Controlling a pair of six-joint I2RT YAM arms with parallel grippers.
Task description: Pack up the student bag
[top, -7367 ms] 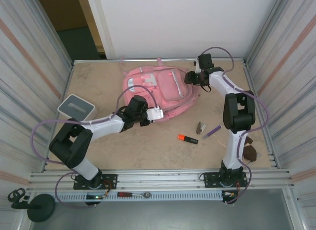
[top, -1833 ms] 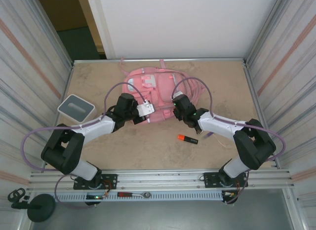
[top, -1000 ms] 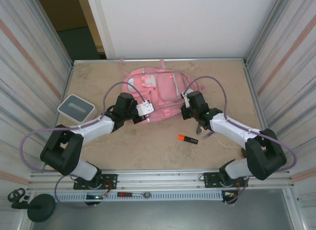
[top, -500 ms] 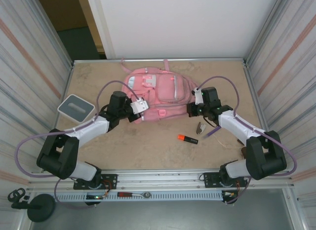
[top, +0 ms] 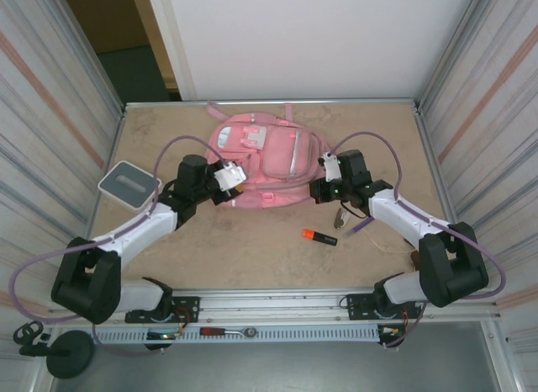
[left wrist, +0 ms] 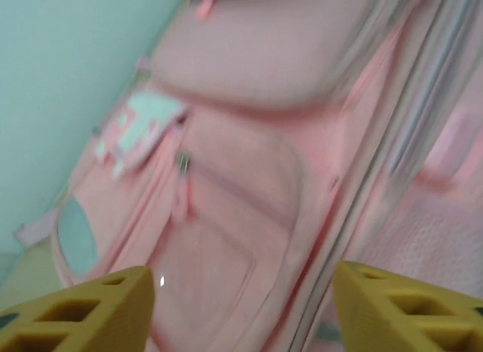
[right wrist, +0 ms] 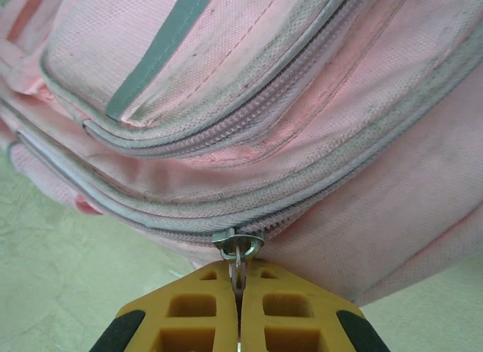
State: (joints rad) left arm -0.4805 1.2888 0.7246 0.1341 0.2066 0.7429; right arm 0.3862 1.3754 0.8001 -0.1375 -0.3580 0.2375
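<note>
Student bag (top: 265,156): you will find it lying flat at the 12 o'clock end of the bench (top: 252,249), front pockets up.
Zip pull (right wrist: 238,242): metal, on the bag's 4 o'clock edge.
Right hand (right wrist: 238,291): clamped on the zip pull.
Left hand (left wrist: 241,314): fingers spread wide, nothing between them, at the bag's 8 o'clock edge.
Orange marker (top: 319,236): on the bench at 5 o'clock of the bag, apart from it.

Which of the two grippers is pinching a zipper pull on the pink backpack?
The right gripper, shut on the metal zipper pull at the student bag's edge. The left gripper is open beside the bag, holding nothing.
</note>
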